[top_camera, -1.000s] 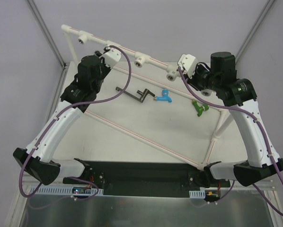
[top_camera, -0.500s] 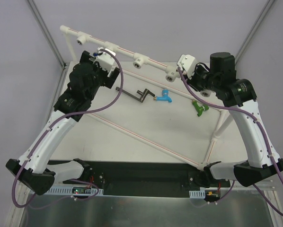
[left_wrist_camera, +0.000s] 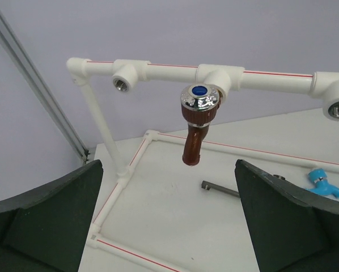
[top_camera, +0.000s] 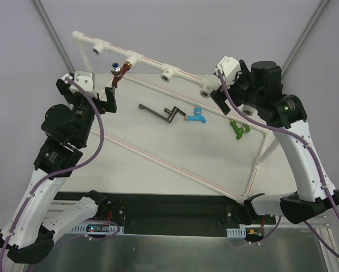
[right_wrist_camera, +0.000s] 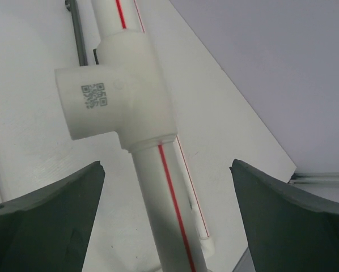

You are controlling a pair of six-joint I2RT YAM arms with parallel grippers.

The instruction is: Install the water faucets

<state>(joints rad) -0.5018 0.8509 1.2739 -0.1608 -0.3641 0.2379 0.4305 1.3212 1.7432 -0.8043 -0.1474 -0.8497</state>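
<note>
From above, the red-brown faucet [top_camera: 115, 75] hung spout-down from a tee on the top rail of the white pipe frame [top_camera: 152, 59], nothing holding it. The left jaws stood spread wide just beside it, clear of it. The blue faucet [top_camera: 196, 116] and the green faucet [top_camera: 238, 129] lay loose on the table [top_camera: 175, 158] inside the frame, well apart from each other, with a dark grey faucet [top_camera: 161, 113] next to the blue one. The right jaws were up at the rail's right end, close to a fitting. Through the left wrist camera the two dark fingers framed the view with empty space between them. The mounted faucet sat dead ahead with its shiny knob [left_wrist_camera: 200, 97] facing the lens, and an empty metal-lined socket [left_wrist_camera: 126, 84] showed on the rail to its left. How deep the thread had gone I could not tell. The right wrist camera showed those jaws released as well, standing either side of a white tee fitting [right_wrist_camera: 115, 85] that bore a small printed code, and gripping nothing. To my eye the first faucet was in and just let go, with three left to fit. The next move would call for going down to one of the loose faucets, taking it by the body with the brass thread left free, and lining that thread up square with an open socket before turning it.
</note>
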